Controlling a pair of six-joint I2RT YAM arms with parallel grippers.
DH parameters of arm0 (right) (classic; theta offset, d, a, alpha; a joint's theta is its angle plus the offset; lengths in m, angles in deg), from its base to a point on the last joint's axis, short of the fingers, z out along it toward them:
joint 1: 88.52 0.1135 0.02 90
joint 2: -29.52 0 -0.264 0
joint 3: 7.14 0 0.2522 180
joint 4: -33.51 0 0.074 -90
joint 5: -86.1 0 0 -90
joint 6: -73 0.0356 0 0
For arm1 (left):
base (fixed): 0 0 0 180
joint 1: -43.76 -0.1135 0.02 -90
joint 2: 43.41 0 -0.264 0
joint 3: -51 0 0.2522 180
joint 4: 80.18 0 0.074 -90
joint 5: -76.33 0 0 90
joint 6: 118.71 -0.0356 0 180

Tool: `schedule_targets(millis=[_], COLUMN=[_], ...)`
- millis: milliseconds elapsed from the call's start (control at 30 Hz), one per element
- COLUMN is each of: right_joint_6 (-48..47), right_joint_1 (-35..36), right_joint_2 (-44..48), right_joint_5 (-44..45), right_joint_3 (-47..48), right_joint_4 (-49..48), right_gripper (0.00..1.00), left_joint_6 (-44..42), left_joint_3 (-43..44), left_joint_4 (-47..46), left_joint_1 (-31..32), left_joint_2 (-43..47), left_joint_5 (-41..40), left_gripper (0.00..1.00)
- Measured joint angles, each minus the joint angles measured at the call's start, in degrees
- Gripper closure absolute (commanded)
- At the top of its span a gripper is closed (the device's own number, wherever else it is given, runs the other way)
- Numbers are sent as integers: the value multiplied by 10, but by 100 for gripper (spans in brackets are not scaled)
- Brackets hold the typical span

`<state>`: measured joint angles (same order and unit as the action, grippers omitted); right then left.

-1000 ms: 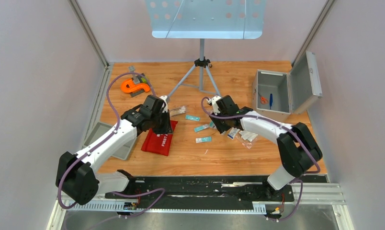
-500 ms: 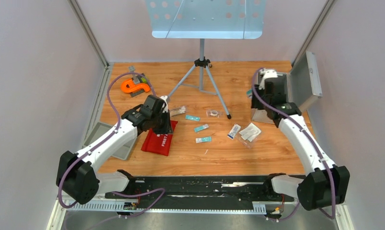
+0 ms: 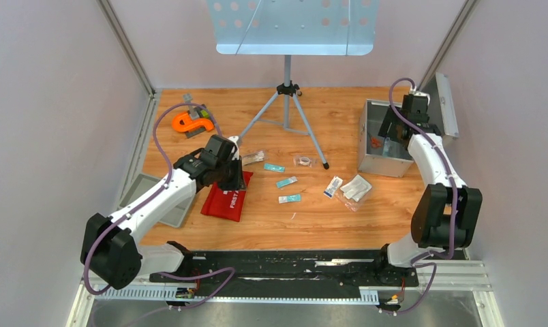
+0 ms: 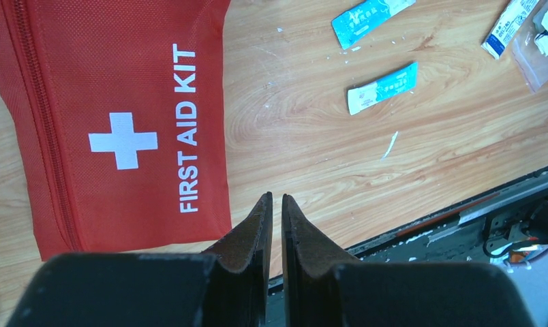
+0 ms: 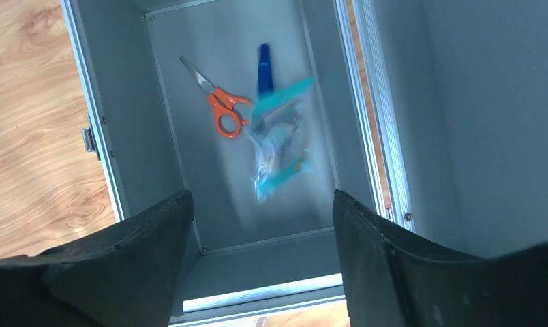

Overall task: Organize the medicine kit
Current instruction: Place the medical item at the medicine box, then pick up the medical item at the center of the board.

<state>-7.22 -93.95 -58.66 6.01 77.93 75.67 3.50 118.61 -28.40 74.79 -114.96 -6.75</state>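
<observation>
**Station status: right arm over open medicine kit, left arm over red pouch**

**Medicine kit.** The medicine kit [image 3: 382,165] stands at the far right of the wooden table [image 3: 257,228]. Its lid [image 3: 449,103] is swung open to the right.

**Right end effector.** The right gripper [image 5: 261,197] hangs above the kit's open top and points down into it. Its jaws stand wide apart and grasp nothing. Below them, inside the case, is a clear packet [image 5: 278,143] with teal contents. It is blurred, so it cannot be determined whether it rests on the floor of the case. Orange-handled scissors [image 5: 220,109] and a blue stick-shaped item [image 5: 264,68] lie on the case floor, just beside the packet.

**Left end effector.** The left gripper [image 4: 275,197] is positioned over the right side of a red pouch [image 4: 121,122] marked FIRST AID KIT. Its jaws are drawn together to a thin slit, with nothing between them.

**Loose items.** Three teal sachets [image 3: 287,182] lie on the table right of the pouch. Further right, a small box [image 3: 332,187] and clear bags [image 3: 356,188] lie near the front of the kit.
</observation>
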Motion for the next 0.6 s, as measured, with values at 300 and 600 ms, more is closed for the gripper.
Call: schedule_targets(millis=[300,600], right_joint_6=[3,16], right_joint_1=[6,136], right_joint_2=[40,167], right_joint_5=[-5,-28], right_joint_3=[-1,-56], right_joint_4=[-4,-31], right_gripper=[23,26], left_joint_6=[-1,0], left_joint_3=[0,0], left_joint_4=[2,4], left_joint_1=[0,0], left_joint_2=[4,12], left_joint_5=[-13,-34], left_gripper=[82,82])
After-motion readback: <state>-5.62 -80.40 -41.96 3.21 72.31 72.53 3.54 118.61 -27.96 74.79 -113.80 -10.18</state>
